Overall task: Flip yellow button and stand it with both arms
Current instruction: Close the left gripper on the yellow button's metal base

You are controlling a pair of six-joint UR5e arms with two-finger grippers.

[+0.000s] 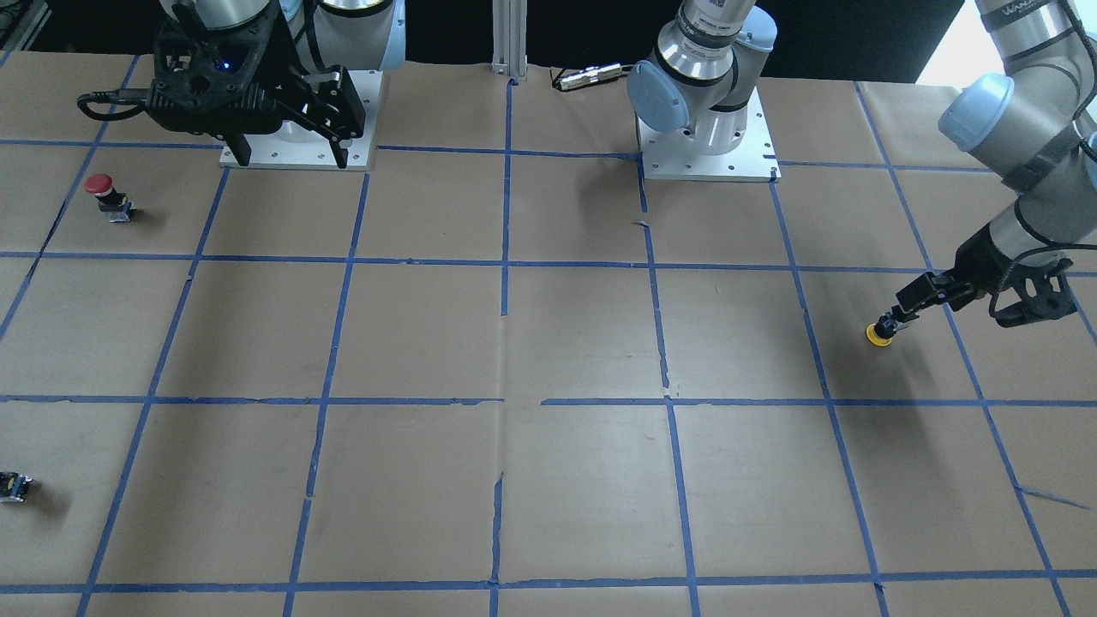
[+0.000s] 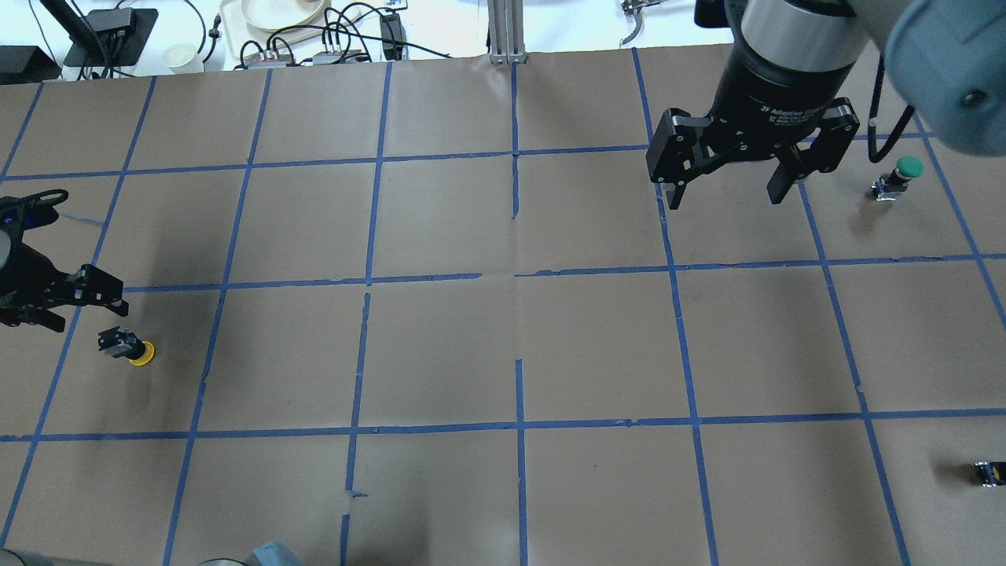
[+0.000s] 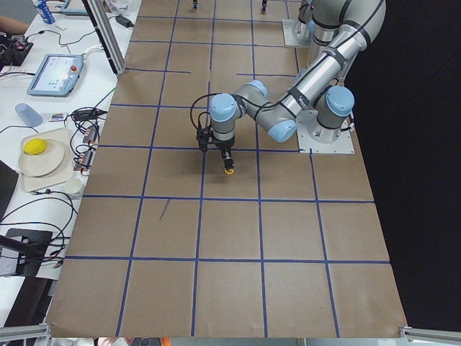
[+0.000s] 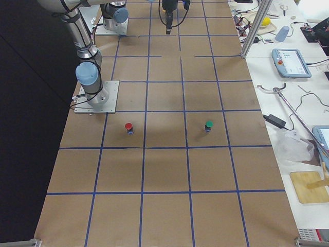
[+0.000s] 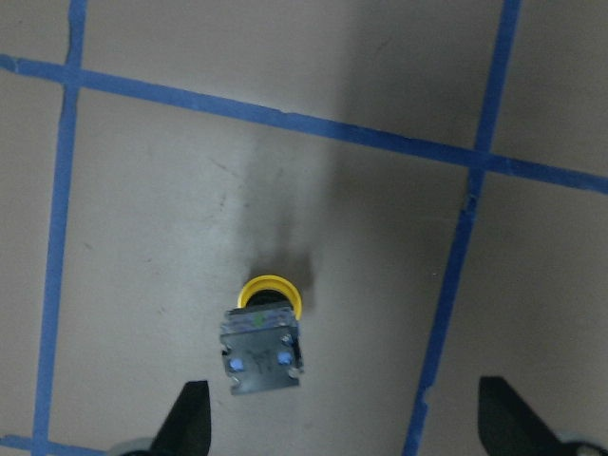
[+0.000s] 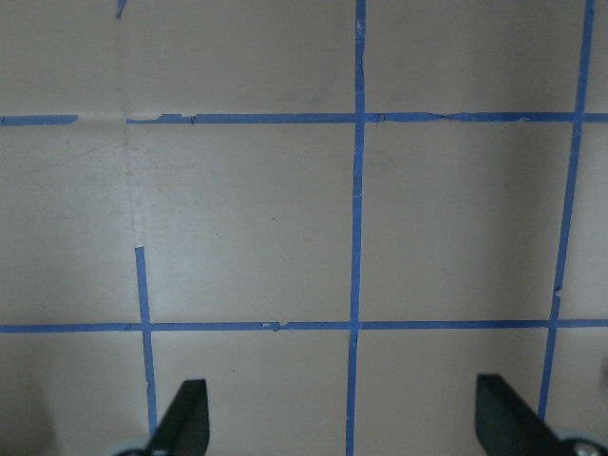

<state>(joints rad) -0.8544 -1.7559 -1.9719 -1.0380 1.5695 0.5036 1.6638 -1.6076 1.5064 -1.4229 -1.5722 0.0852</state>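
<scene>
The yellow button [image 2: 130, 347] rests on its yellow cap with the grey-blue contact block up, at the table's left end. It also shows in the front view [image 1: 880, 332], the left side view [image 3: 228, 170] and the left wrist view [image 5: 264, 337]. My left gripper [image 2: 67, 303] is open and empty. It hangs just above and beside the button, which lies nearer one finger [image 5: 190, 423] than the other; the gripper also shows in the front view [image 1: 968, 307]. My right gripper [image 2: 723, 189] is open and empty, high over the table's right half, far from the button.
A red-capped button [image 1: 104, 195] and a green-capped button [image 2: 900, 177] stand on the right half of the table. The red-capped button's small black block [image 2: 989, 472] lies near the right edge. The arms' white base plates [image 1: 707, 158] sit at the robot's side. Blue tape lines grid the brown paper.
</scene>
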